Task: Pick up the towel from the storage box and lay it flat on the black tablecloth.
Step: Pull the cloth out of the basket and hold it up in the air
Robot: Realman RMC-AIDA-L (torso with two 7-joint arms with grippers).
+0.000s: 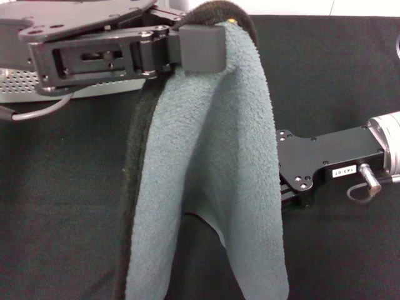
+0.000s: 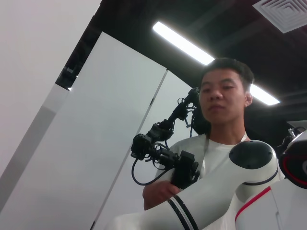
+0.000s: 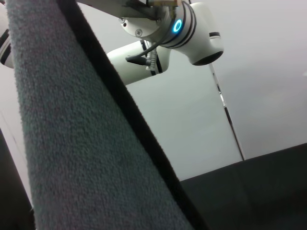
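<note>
The grey-green fleece towel hangs in long folds from my left gripper, which is shut on its top edge high above the black tablecloth. The towel's black edging runs down its left side. My right gripper reaches in from the right at mid-height, its front end hidden behind the towel. In the right wrist view the towel fills the near side, with the tablecloth beyond. A corner of the perforated storage box shows at the far left, behind my left arm.
The left wrist view faces upward at a person, white wall panels and ceiling lights, with no task object in it. A grey cable loops below my left arm. My left arm's white joint shows in the right wrist view.
</note>
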